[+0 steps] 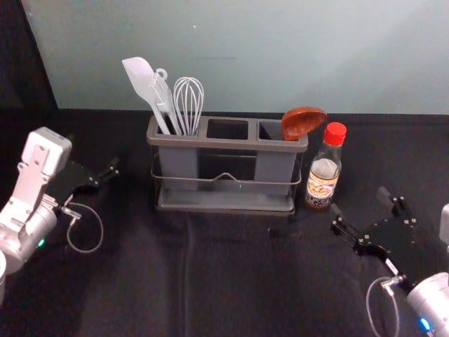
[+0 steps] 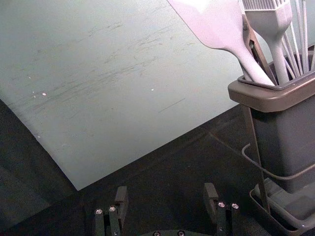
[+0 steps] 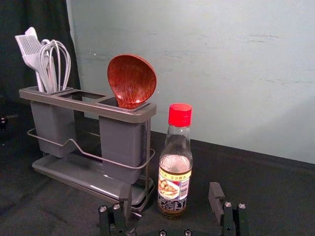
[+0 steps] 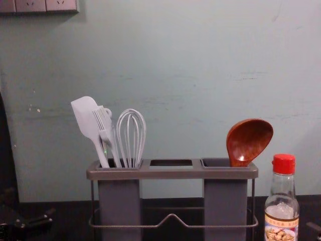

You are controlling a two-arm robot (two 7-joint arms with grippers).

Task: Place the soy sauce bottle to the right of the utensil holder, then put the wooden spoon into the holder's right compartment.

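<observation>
The soy sauce bottle [image 1: 324,172] with its red cap stands upright on the cloth, just right of the utensil holder [image 1: 226,208]. The wooden spoon [image 1: 303,121] rests in the holder's right compartment, bowl up and leaning right; the spoon [image 4: 249,142] looks the same in the chest view. My right gripper [image 1: 361,201] is open, in front and to the right of the bottle; in the right wrist view the bottle [image 3: 175,162] stands beyond the open right gripper [image 3: 170,201]. My left gripper [image 1: 95,177] is left of the holder; the left gripper [image 2: 166,199] is open with nothing between its fingers.
A white spatula [image 1: 144,83], a brush and a whisk [image 1: 189,105] stand in the holder's left compartment. Behind the black cloth [image 1: 231,281] rises a pale wall [image 1: 259,56]. Wall sockets [image 4: 45,6] show high at the left in the chest view.
</observation>
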